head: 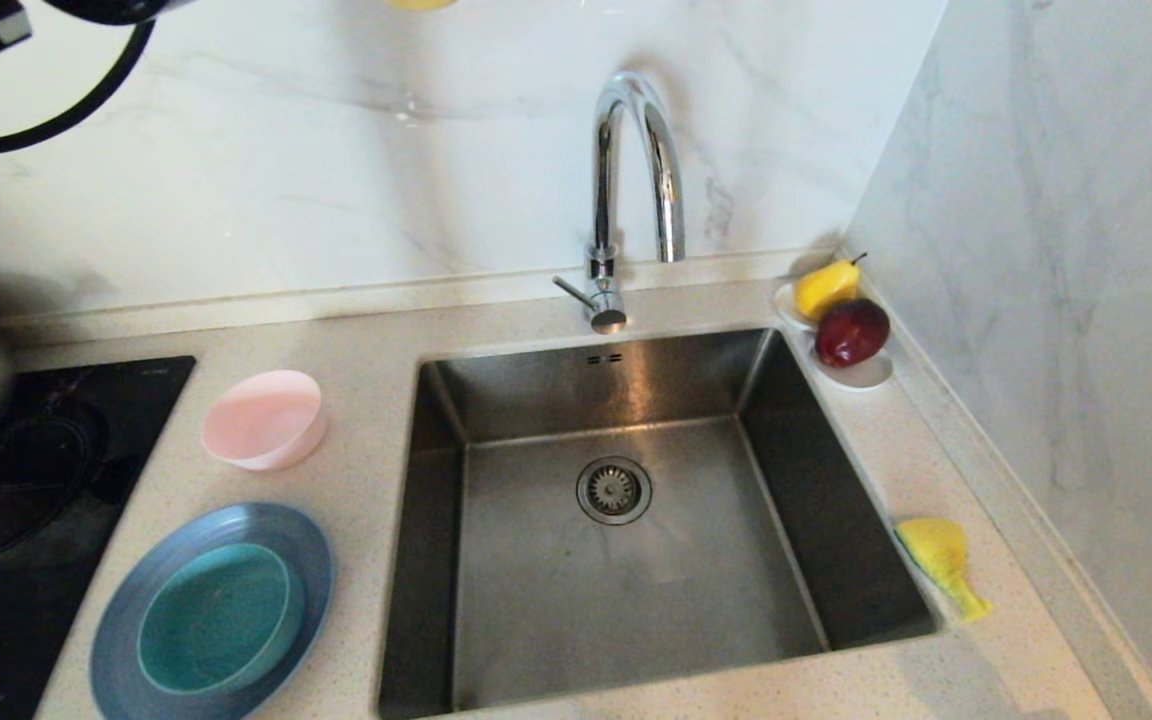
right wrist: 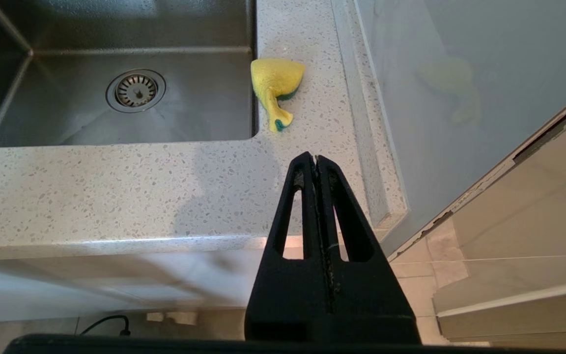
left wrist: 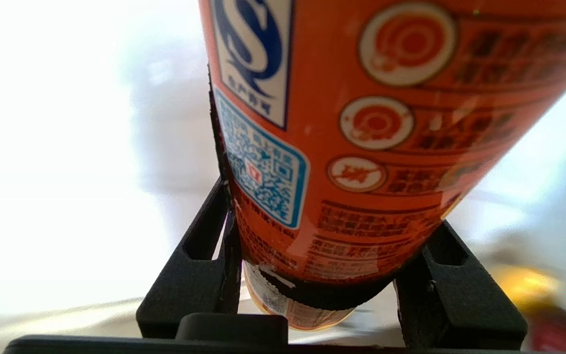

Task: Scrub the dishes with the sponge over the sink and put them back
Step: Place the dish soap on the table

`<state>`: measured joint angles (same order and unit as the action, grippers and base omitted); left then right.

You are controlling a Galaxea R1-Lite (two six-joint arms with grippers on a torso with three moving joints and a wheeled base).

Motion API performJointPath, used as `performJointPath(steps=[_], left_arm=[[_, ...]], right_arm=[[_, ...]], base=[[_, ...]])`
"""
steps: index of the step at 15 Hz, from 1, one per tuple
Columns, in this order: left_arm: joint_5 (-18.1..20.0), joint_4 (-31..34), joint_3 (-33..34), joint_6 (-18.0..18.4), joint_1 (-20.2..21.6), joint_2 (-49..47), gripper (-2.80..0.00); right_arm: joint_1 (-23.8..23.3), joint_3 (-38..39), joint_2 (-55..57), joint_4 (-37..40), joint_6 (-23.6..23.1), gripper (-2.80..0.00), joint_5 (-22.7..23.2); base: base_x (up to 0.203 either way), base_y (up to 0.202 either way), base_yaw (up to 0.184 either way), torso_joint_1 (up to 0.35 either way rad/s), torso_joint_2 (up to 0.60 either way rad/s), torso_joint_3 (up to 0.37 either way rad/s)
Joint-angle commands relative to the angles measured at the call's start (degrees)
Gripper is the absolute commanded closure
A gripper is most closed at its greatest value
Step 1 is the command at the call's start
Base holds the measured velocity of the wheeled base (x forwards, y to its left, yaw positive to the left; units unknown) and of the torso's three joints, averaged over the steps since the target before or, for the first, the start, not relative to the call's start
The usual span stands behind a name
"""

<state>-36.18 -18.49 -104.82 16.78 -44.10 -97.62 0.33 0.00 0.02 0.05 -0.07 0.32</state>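
while the left gripper (left wrist: 329, 290) is clamping an orange bottle (left wrist: 361, 137) up high, a loose grip is risking a drop onto the plate (head: 126, 610) and bowls. the sponge (head: 941, 560) is lying beside the sink (head: 836, 540); the right gripper (right wrist: 316, 158), fingers pressed together and empty, is idling off the counter.

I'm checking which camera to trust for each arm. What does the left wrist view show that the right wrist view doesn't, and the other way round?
Only the left wrist view shows the left gripper clamped on an orange bottle with a printed label and a QR code; its surroundings are a bright blur.

Only the right wrist view shows the right gripper, shut and empty, out beyond the counter's front edge, plus the yellow sponge on the counter at the sink's corner, and the drain strainer.

Shared: nothing I can identify with confidence.
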Motion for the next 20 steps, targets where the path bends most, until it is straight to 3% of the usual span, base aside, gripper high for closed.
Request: performJointPath(steps=[1,3,5,8,11,15,20], left_arm=[[-0.3,0.7,4.6,-4.9,10.1,4.2,0.00],[-0.5,3.0,7.4,-11.7,18.9,4.7,0.00],[-0.7,4.6,12.9,-18.2,25.1,4.8,0.00],[-0.9,4.3,23.1,-21.7,30.0,3.9,0.00],[-4.1,1.7,26.0,-25.4,31.5,-1.7,0.00],[-7.5,-10.3,28.5,-25.3,32.6,-9.8,0.00],[-9.1,-17.0,28.2,-26.4,32.3,-19.9,0.00]], right_arm=[[0.0,0.0,0.0,0.0,0.0,0.00,0.0],[0.0,-0.1,0.0,0.0,0.0,0.00,0.0],[0.0,0.0,0.0,0.0,0.0,0.00,0.0],[0.0,0.0,0.0,0.0,0.0,0.00,0.0],[0.0,-0.1,0.0,0.0,0.0,0.00,0.0],[0.0,0.0,0.0,0.0,0.0,0.00,0.0],[0.0,0.0,0.0,0.0,0.0,0.00,0.0]], base=[[0.000,0.000,0.000,0.000,0.00,0.000],[0.000,0.000,0.000,0.000,0.00,0.000],[0.000,0.000,0.000,0.000,0.00,0.000],[0.000,0.000,0.000,0.000,0.00,0.000],[0.000,0.000,0.000,0.000,0.00,0.000],[0.000,0.000,0.000,0.000,0.00,0.000],[0.000,0.000,0.000,0.000,0.00,0.000]])
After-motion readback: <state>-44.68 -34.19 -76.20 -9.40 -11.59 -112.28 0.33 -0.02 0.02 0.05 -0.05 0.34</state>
